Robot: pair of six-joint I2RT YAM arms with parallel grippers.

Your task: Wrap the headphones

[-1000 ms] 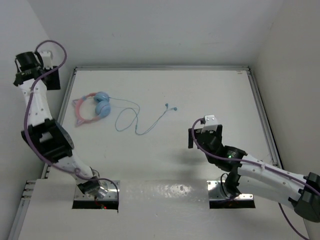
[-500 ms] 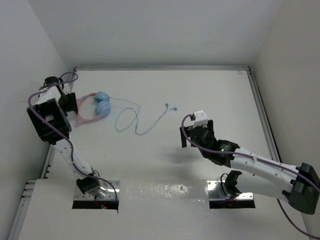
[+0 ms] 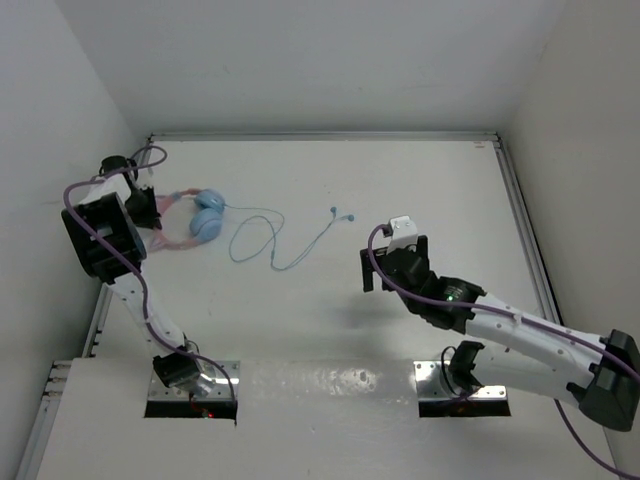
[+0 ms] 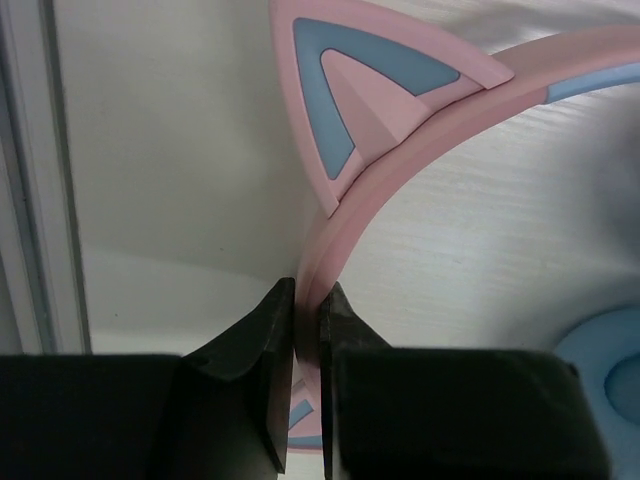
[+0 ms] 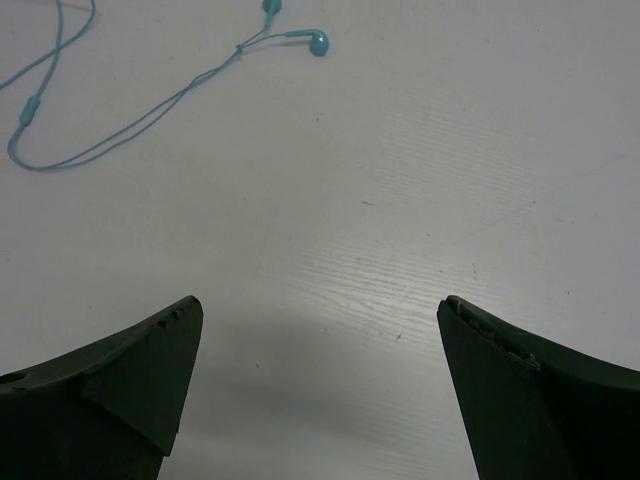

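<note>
1. Progress: early. The cable (image 3: 270,240) lies in loose open loops across the desk (image 3: 420,180), with no turn of it around the headphones (image 3: 200,218). All the winding is left to do.
2. Headphones: far-left part of the desk, close to the side rail. The blue ear cups (image 3: 207,215) face the middle, and the cable trails right to its free end (image 3: 343,213).
3. Left gripper (image 4: 305,300): jaws pinched together on the thin pink headband (image 4: 400,170), just below a cat-ear point. The hold looks secured.
4. Right gripper (image 5: 318,310): jaws wide apart, holding nothing, above bare desk at mid-right. The cable end lies ahead of it, well apart.
5. Judgement: only the anchoring grip is done. The right gripper has yet to reach the cable.
</note>
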